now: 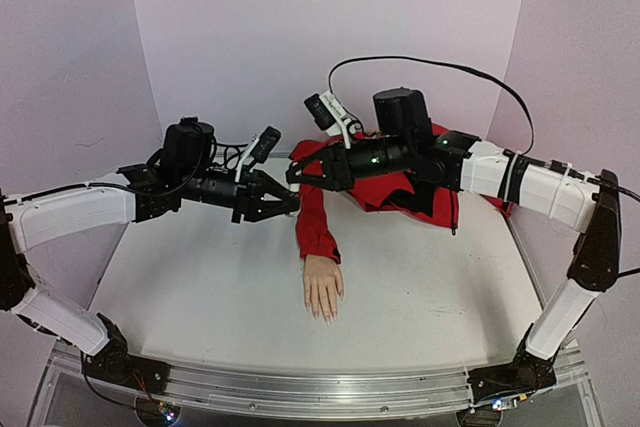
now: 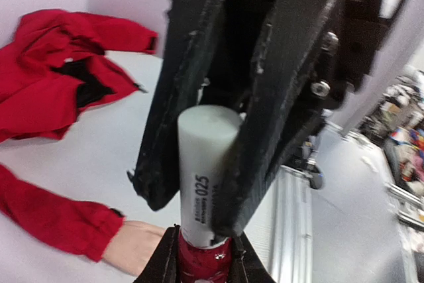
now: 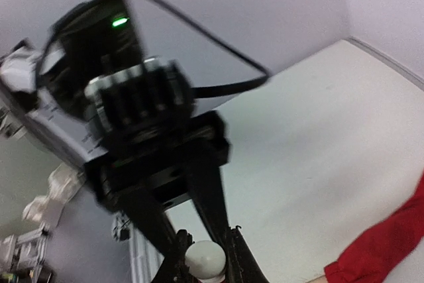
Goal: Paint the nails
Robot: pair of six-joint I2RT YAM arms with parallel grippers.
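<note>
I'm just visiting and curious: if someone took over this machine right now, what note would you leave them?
The left gripper: jaws shut on the dark-red polish bottle, held in the air.
The right gripper: jaws shut on the white cap, still seated on the bottle.
The mannequin hand lies palm down on the table; its nails are too small to judge.
Done: bottle picked up. Left: take the cap off, paint the nails.

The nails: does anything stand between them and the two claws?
Nothing visible does. The left claw and the right claw meet in the air above the red sleeve, shut on the polish bottle and its cap; the nails lie uncovered.
</note>
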